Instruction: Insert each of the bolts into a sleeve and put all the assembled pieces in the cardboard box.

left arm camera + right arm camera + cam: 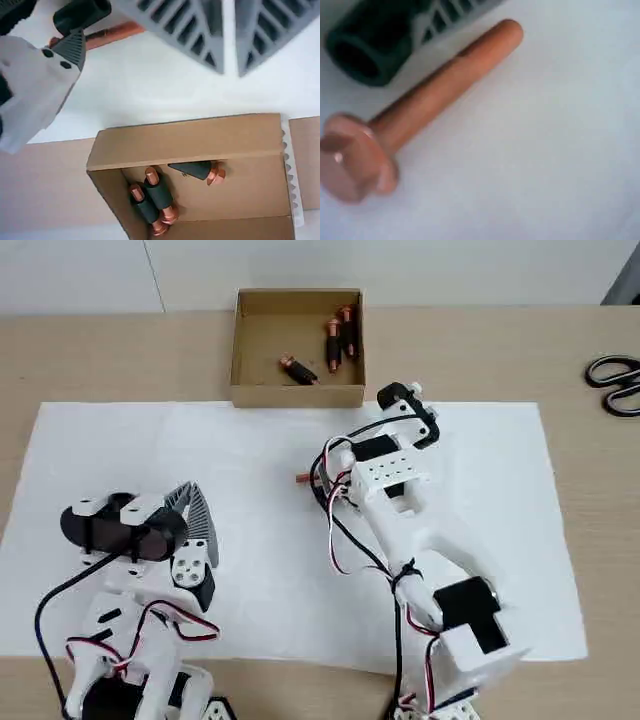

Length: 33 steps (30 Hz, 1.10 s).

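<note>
Arm (420, 530) on right stretched forward, pincer (74, 37) low beside bolt (435, 95) and sleeve (367, 47).

- Nothing to read here: no lettering, number, label or sign was legible on the cardboard box (297, 396).
- The white sheet (250, 540) under the arms was the same story, with no readable print on it.
</note>
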Tool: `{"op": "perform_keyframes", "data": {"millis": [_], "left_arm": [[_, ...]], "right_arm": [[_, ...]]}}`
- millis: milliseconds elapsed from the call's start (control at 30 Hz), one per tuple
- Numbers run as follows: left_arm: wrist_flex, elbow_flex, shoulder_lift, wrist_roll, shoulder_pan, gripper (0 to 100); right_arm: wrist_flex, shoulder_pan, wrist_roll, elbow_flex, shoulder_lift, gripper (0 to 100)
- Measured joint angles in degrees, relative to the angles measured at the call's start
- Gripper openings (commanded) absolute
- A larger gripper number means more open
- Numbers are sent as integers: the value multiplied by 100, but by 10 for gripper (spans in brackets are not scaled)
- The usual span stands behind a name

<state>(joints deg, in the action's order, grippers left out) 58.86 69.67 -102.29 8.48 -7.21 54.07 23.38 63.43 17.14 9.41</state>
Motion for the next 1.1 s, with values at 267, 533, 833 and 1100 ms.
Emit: {"op": "perform_keyframes", "data": {"millis": [267, 533, 833, 1100], "left_arm": [[0, 0, 0, 0, 0, 6], [0, 0, 0, 0, 0, 6], [0, 0, 0, 0, 0, 6], [0, 0, 0, 0, 0, 6]], "right_arm": [[-167, 97, 9, -18, 141, 169], [-229, 220, -26, 9, 176, 169], [-211, 229, -35, 70, 176, 2], [-211, 229, -35, 79, 185, 4]]}}
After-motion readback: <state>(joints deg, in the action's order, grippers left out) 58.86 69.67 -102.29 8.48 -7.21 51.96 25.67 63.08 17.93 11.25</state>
